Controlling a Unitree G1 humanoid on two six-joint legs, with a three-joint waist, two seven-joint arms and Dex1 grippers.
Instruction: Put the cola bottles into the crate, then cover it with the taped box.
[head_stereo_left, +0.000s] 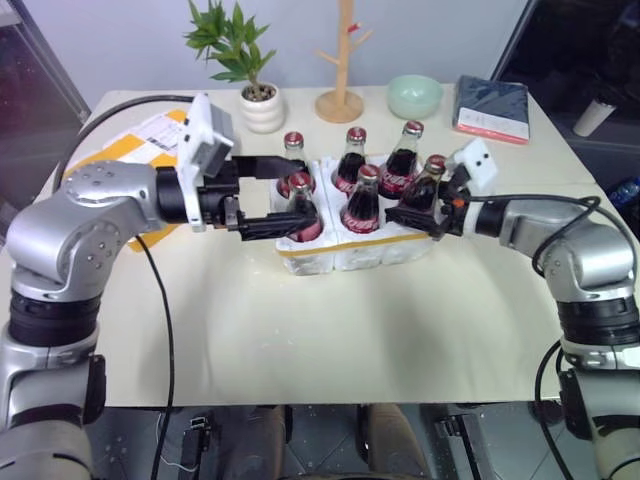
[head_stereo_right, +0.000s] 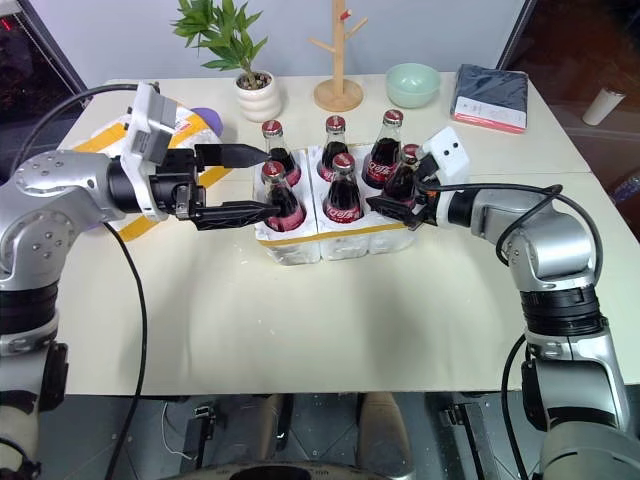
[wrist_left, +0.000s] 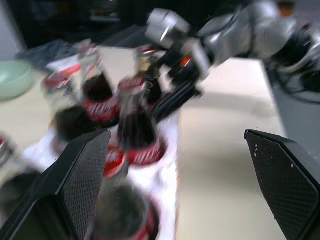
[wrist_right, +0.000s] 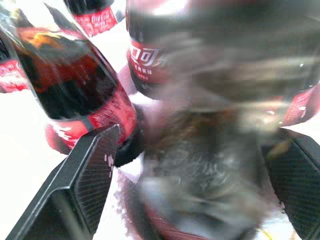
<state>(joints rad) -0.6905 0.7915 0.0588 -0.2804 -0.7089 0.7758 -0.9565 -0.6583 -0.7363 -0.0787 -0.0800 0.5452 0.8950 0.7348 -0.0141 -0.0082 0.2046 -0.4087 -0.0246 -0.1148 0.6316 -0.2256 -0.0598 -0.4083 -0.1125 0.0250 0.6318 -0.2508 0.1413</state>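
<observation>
The crate (head_stereo_left: 345, 256), a low white foam tray with a yellow tape strip, sits mid-table. Several cola bottles stand in it in two rows. My left gripper (head_stereo_left: 278, 196) is open, its fingers either side of the front-left bottle (head_stereo_left: 301, 207). My right gripper (head_stereo_left: 420, 207) is open around the front-right bottle (head_stereo_left: 427, 181), which leans slightly and appears blurred between the fingers (wrist_right: 90, 170) in the right wrist view. The taped box (head_stereo_left: 125, 150), yellow-banded with a white label, lies at the back left, partly behind my left arm.
Along the table's far edge stand a potted plant (head_stereo_left: 262, 100), a wooden mug tree (head_stereo_left: 340, 98), a green bowl (head_stereo_left: 414, 95) and a dark book (head_stereo_left: 492, 108). A black cable (head_stereo_left: 160, 300) hangs from my left arm over the table's front.
</observation>
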